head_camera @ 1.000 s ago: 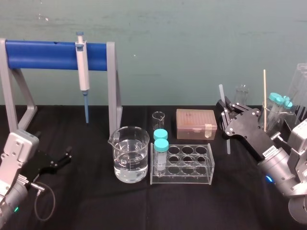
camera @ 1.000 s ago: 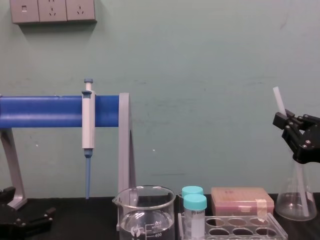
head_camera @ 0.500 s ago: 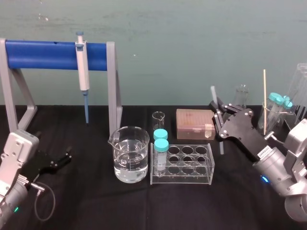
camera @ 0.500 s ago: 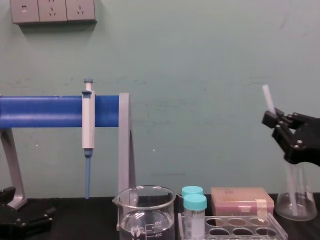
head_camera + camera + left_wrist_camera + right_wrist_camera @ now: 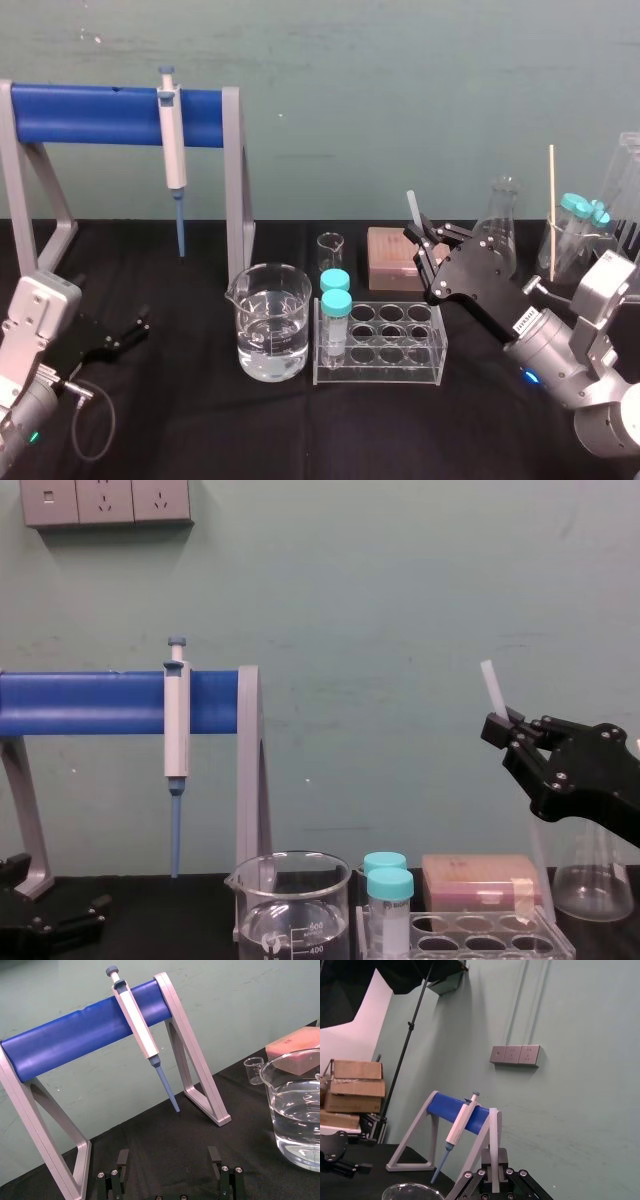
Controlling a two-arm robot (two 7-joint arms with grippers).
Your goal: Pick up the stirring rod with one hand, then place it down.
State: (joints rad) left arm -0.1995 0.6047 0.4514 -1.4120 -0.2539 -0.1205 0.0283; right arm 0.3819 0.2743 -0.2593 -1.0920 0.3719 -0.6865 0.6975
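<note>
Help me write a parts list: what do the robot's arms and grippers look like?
Both the left gripper and right gripper are black, with angular jointed fingers, on silver-grey wrists. A black cable loops from the left wrist, beside a green light. The right wrist bears a white printed label and a blue light.

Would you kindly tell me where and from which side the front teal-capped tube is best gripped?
I'd take the front teal-capped tube by its cap, from above: it stands upright in the rack, which walls in its body, leaving the cap proud.
</note>
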